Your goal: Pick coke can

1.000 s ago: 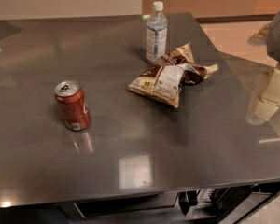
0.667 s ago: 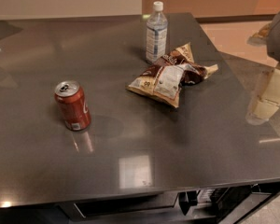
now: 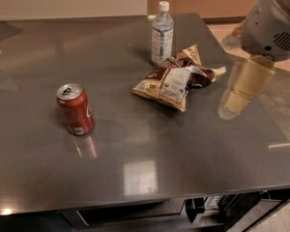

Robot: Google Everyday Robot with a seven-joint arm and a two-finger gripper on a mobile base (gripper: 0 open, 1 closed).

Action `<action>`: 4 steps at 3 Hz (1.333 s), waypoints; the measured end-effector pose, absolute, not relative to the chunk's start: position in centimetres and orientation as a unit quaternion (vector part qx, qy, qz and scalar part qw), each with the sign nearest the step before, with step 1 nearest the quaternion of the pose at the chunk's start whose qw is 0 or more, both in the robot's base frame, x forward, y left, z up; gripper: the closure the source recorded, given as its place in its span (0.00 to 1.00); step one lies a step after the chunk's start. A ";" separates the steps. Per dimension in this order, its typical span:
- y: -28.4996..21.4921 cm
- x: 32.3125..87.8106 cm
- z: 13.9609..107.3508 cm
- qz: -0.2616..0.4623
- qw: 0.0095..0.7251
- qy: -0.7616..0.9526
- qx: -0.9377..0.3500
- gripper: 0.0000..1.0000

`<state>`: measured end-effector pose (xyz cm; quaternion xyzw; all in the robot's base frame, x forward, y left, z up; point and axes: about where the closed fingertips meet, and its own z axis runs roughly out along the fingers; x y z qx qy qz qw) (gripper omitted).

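The coke can [image 3: 75, 109] stands upright on the left part of the dark grey table [image 3: 135, 178]. It is red with a silver top, a pull tab and a small white label patch. My gripper [image 3: 232, 105] hangs over the table's right side, below the grey arm housing [image 3: 273, 25] at the top right. It is far to the right of the can, beyond the snack bag, and holds nothing that I can see.
A clear plastic water bottle [image 3: 162, 34] with a white cap stands at the back centre. A crumpled brown and white snack bag [image 3: 176, 79] lies in front of it, between the can and the gripper. The table's front edge runs along the bottom.
The arm and gripper have moved left, further over the table towards the snack bag. The can, bottle and bag have not moved.
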<state>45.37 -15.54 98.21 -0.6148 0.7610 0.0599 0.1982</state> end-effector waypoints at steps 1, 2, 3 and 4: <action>-10.4 46.2 98.7 0.100 0.229 0.735 -0.630 0.00; -5.8 46.7 98.5 0.111 0.254 0.708 -0.649 0.00; -1.5 47.6 97.2 0.126 0.265 0.691 -0.661 0.00; 2.1 48.0 95.8 0.141 0.263 0.676 -0.673 0.00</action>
